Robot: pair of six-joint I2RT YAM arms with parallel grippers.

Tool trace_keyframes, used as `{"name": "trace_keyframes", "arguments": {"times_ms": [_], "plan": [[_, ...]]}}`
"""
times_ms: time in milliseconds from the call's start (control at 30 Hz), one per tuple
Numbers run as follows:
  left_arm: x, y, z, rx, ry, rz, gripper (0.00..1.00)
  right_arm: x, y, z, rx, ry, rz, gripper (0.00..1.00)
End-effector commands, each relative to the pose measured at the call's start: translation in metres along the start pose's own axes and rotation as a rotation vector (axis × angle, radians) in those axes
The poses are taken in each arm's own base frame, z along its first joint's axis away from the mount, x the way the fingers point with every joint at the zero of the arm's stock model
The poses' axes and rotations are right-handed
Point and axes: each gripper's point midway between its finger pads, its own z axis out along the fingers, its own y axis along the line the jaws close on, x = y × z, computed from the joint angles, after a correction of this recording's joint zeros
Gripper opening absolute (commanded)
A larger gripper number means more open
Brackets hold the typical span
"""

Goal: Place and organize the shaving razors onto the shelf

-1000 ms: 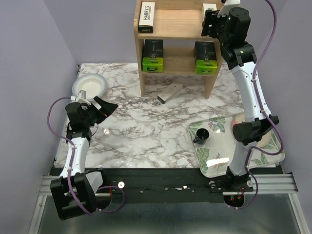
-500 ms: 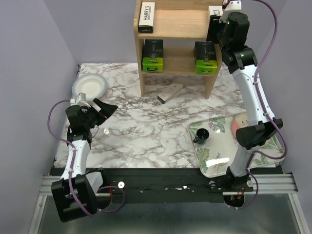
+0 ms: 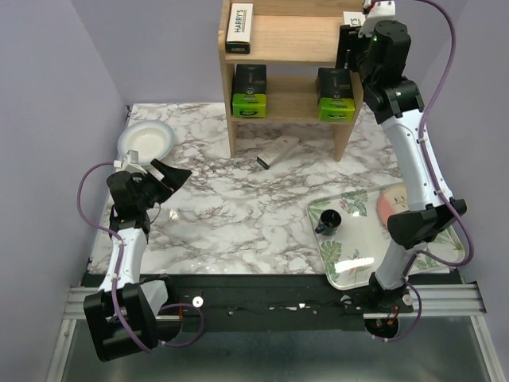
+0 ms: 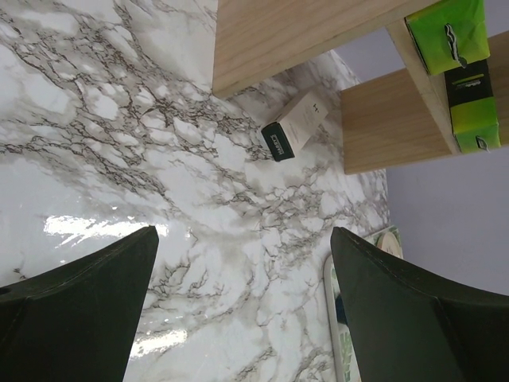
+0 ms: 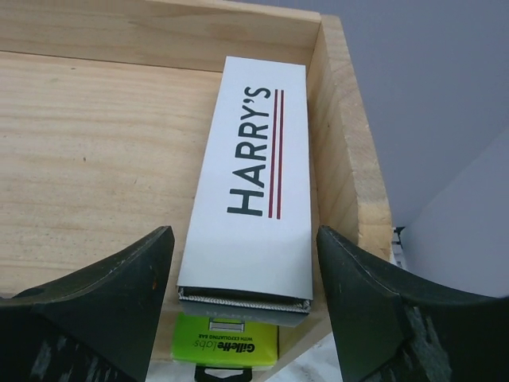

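The wooden shelf [image 3: 278, 40] stands at the back. One Harry's razor box [image 3: 238, 24] lies on the left of its top tier. Another Harry's box [image 5: 254, 175] lies at the right end against the side panel. My right gripper [image 5: 245, 239] is open at that box's near end, one finger on each side with a gap. Two black and lime packs [image 3: 249, 90] [image 3: 336, 94] sit on the lower tier. A third Harry's box [image 3: 277, 151] lies on the marble partly under the shelf. My left gripper [image 3: 171, 173] hangs open and empty over the table's left.
A white bowl [image 3: 146, 142] sits at the far left of the marble top. A leaf-patterned tray [image 3: 350, 263] at the near right carries a black cup [image 3: 328, 221] and a pinkish plate [image 3: 390, 205]. Purple walls close in the left, back and right sides.
My right gripper has shifted slightly right at the top tier's right end, narrowing its jaws around the Harry's box. The left arm has not moved.
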Motion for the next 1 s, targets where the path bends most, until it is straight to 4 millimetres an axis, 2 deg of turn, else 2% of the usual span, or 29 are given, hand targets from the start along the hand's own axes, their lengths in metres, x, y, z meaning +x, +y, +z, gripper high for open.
{"name": "trace_keyframes", "arguments": {"times_ms": [0,133,200,300,333,367,400,433,567,967], "plan": [[-0.002,0.001,0.001,0.004,-0.007,0.005,0.99,-0.075,-0.017,-0.055,0.027,-0.176,-0.001,0.81],[-0.004,0.001,0.001,0.003,-0.008,0.008,0.99,-0.097,-0.027,-0.079,0.045,-0.234,0.005,0.81],[-0.003,0.002,0.001,-0.001,-0.007,0.009,0.99,-0.105,-0.028,-0.088,0.028,-0.257,0.007,0.75],[-0.002,0.002,0.0,-0.005,-0.005,0.015,0.99,-0.107,-0.019,-0.096,-0.04,-0.268,0.006,0.36],[-0.002,0.002,0.0,-0.004,-0.006,0.017,0.99,-0.096,-0.012,-0.093,-0.071,-0.238,0.009,0.07],[-0.002,0.002,-0.001,-0.005,-0.007,0.017,0.99,-0.089,-0.005,-0.093,-0.107,-0.219,0.021,0.01],[-0.001,0.003,-0.002,-0.007,-0.007,0.016,0.99,-0.081,0.004,-0.091,-0.152,-0.194,0.008,0.01],[-0.001,0.002,-0.002,-0.006,-0.008,0.018,0.99,-0.062,0.021,-0.091,-0.237,-0.139,-0.013,0.01],[-0.002,0.002,-0.005,-0.009,-0.011,0.022,0.99,-0.025,0.036,-0.084,-0.286,-0.036,0.012,0.01],[-0.003,0.008,-0.009,-0.028,-0.028,0.015,0.99,-0.008,0.026,-0.053,-0.195,0.014,0.0,0.01]]}}
